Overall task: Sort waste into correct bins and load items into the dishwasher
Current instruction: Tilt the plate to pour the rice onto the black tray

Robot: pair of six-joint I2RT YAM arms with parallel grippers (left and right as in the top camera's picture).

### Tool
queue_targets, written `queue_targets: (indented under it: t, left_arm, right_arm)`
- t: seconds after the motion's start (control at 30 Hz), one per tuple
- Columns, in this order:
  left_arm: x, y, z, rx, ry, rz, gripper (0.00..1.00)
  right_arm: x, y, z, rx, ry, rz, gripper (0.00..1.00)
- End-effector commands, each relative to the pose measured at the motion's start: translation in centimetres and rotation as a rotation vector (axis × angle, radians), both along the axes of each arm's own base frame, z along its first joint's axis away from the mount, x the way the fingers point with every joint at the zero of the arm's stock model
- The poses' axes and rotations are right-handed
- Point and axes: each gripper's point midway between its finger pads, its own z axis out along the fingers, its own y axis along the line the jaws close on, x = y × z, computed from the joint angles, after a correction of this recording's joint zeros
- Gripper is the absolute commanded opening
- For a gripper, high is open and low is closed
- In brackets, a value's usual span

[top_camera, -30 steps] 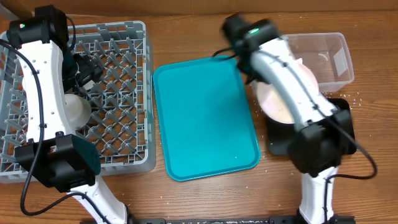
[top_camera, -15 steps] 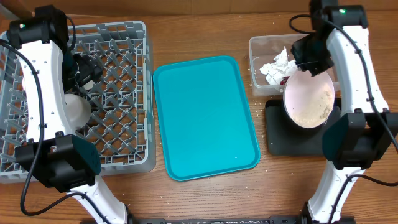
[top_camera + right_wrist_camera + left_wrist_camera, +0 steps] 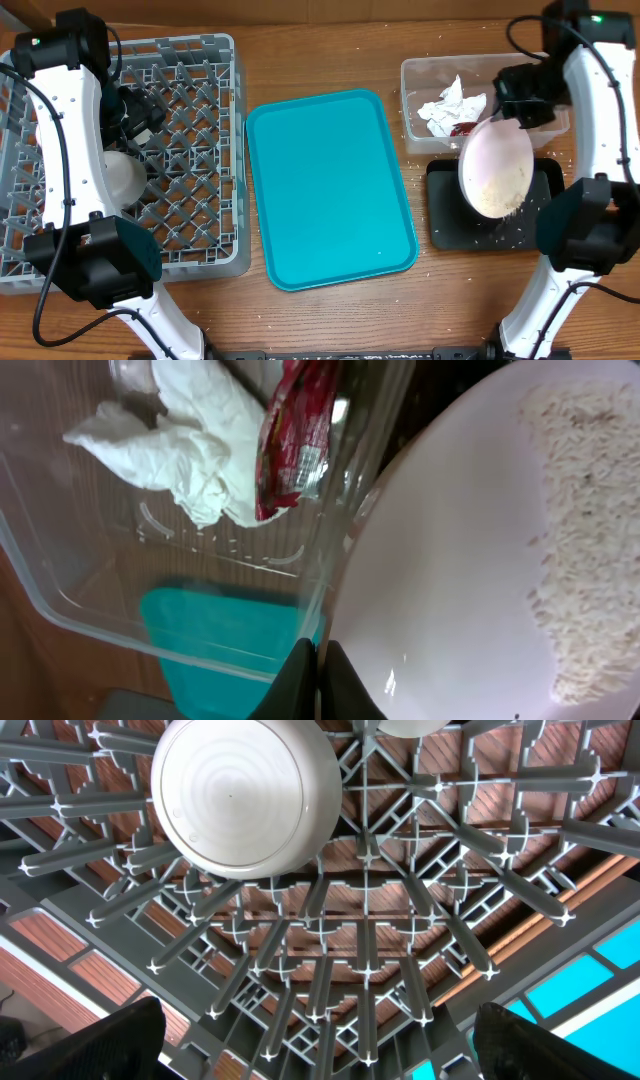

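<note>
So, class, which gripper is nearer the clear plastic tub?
Right. The right gripper, shut on the plate at its rim, sits at the edge of the clear tub. The left gripper hangs open over the dish rack, beyond the teal tray.

The left arm (image 3: 70, 150) and right arm (image 3: 600, 110) wear smooth white shells between bulky black joints. A thin black cable (image 3: 44, 160) loops along each, and the left gripper (image 3: 325, 1050) ends in black fingertips (image 3: 110, 1040).

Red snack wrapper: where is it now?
Overhead view, right side: the red snack wrapper lies inside the clear tub, beside the crumpled napkin and next to the tilted plate.
</note>
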Motion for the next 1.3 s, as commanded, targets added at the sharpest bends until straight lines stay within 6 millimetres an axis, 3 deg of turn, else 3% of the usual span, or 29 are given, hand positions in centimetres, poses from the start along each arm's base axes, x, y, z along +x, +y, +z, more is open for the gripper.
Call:
queue_targets:
  t: [0.0,0.5,0.73,1.27]
  left_arm:
    - [0.0,-0.1,1.3,0.005,-0.043,0.005,1.0]
    - [0.0,-0.1,1.3,0.005,-0.044,0.005,1.0]
    - [0.0,-0.1,1.3,0.005,-0.043,0.005,1.0]
    - [0.0,-0.1,1.3,0.005,-0.044,0.005,1.0]
  right_arm:
    - [0.1,-0.6,3.0,0.055,-0.075,-0.062,0.04]
    - [0.5,-1.2,4.3,0.233,-0.129,-0.097,0.04]
    - [-0.1,-3.3,4.5,0.259,-0.142,-0.111,0.04]
    - [0.2,-5.0,5.7,0.349,-0.251,-0.07,0.04]
